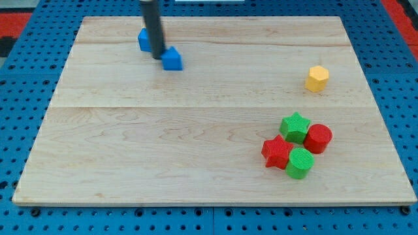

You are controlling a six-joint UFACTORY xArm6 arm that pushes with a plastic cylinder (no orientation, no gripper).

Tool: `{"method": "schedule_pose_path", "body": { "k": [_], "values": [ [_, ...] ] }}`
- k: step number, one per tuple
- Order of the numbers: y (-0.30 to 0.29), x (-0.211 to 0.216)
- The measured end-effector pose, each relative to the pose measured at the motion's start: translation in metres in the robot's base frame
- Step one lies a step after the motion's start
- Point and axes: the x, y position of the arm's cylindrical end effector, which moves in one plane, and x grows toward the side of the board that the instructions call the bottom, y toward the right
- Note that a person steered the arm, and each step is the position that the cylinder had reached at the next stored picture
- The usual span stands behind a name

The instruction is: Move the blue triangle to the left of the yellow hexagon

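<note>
My tip [159, 57] touching blue triangle [172, 59] on its view-left side, second blue block [144, 40] just behind rod. Placement suits rightward push. Yellow hexagon [317, 78] well apart at view's right; triangle not yet delivered. Rod grips nothing.

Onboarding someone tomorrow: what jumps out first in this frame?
The dark rod at the view's top left, my tip touching the left side of the blue triangle, a second blue block just behind the rod. Next, the tight red-and-green cluster at lower right: green star, red cylinder, red star, green cylinder. The yellow hexagon sits alone above it.
</note>
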Motion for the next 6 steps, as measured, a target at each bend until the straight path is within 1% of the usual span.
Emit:
{"method": "schedule_pose_path", "body": {
  "k": [1,2,4,5,6],
  "values": [
    [0.031,0.036],
    [0.076,0.034],
    [0.204,0.034],
    [0.118,0.035],
    [-0.012,0.035]
  ]
}}
